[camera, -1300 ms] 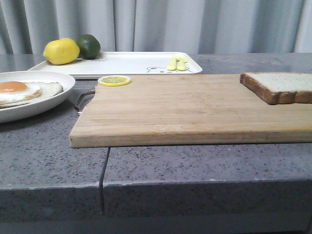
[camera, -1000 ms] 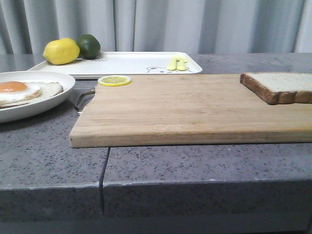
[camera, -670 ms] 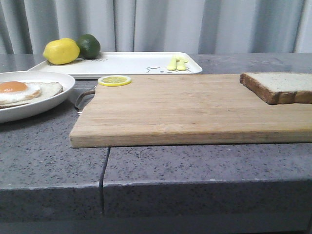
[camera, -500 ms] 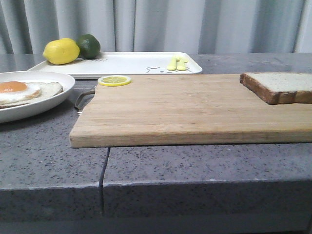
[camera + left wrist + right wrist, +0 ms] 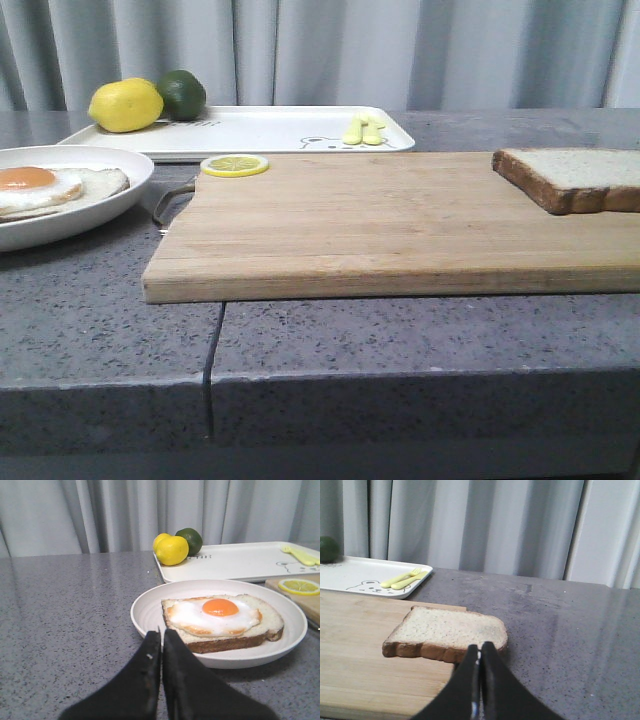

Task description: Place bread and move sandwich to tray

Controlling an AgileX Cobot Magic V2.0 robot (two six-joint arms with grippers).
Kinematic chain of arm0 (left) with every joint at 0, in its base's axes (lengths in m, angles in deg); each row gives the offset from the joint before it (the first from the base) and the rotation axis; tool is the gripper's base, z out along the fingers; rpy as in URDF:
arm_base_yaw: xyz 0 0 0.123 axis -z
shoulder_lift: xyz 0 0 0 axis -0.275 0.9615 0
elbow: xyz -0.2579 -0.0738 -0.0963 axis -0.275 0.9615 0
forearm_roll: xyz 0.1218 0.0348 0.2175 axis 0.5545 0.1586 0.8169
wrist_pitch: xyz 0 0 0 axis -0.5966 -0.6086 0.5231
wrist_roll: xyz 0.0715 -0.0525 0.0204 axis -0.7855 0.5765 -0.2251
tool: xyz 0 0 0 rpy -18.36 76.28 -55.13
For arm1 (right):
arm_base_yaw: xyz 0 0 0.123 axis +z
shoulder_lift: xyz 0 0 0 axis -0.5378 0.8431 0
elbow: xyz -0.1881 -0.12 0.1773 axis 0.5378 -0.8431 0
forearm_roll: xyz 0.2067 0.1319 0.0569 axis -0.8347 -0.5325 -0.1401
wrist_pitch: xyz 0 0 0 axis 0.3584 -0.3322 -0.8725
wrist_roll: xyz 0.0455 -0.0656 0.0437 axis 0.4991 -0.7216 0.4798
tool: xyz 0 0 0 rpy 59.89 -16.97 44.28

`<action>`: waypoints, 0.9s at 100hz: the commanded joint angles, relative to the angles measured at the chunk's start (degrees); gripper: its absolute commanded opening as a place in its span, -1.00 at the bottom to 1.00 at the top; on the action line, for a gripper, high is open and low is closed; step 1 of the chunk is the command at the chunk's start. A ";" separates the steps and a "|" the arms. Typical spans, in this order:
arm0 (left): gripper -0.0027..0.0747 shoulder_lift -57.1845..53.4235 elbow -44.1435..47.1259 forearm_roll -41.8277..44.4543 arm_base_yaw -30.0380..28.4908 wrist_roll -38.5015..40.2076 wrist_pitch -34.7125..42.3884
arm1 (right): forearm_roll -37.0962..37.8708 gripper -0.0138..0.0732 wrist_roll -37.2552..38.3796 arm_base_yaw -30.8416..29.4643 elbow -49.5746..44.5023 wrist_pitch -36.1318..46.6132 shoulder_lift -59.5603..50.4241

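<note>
1. Left gripper [image 5: 161, 636] sits low over the grey countertop [image 5: 100, 330], fingers pressed together with only a hairline seam between them, holding nothing, tips aimed at the near rim of the white bowl [image 5: 150, 625].
2. In that bowl: a slice of bread topped with a fried egg [image 5: 214, 616], orange yolk facing up. No second slice sits on it, so the sandwich is still open-faced, at the left of the scene.
3. Right gripper [image 5: 480, 650] is in the same pose, fingers closed flat against each other and empty, tips just short of the near crust of the bread [image 5: 447, 639].
4. The bread [image 5: 575, 178] lies flat at the far right end of the wooden cutting board [image 5: 380, 225], one corner overhanging the board's edge onto the countertop in the right wrist view.
5. Neither arm shows in the front view.
6. The tray [image 5: 260, 130] lies at the far left behind the board, bear drawing facing forward. A lemon [image 5: 126, 105] and a lime [image 5: 182, 94] rest at its left end, a yellow fork and spoon [image 5: 363, 129] at its right.
7. A lemon slice [image 5: 234, 165] lies on the board's far left corner, just in front of the tray.
</note>
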 commanded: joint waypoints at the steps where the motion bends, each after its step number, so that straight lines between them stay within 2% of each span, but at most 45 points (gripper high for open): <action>1: -0.98 -1.73 0.77 -4.81 -0.19 -0.08 4.93 | 0.12 -0.84 0.25 -0.28 -0.10 5.26 -1.10; 14: -0.98 -1.73 -1.44 -10.23 -0.19 -0.08 3.50 | 0.01 -0.84 1.49 -0.28 0.93 3.23 -1.04; 40: -0.98 1.81 -13.14 -11.20 -0.19 -0.08 -8.88 | -0.41 -0.84 4.14 -0.28 11.68 -14.78 -0.06; 64: -0.98 14.14 -28.32 -11.30 -0.19 -0.08 -18.73 | -0.41 -0.84 4.14 -0.28 23.46 -24.86 7.53; 90: -0.98 30.02 -47.60 -11.30 -0.19 -0.08 -32.79 | -0.46 -0.83 4.14 -0.28 34.92 -28.11 19.28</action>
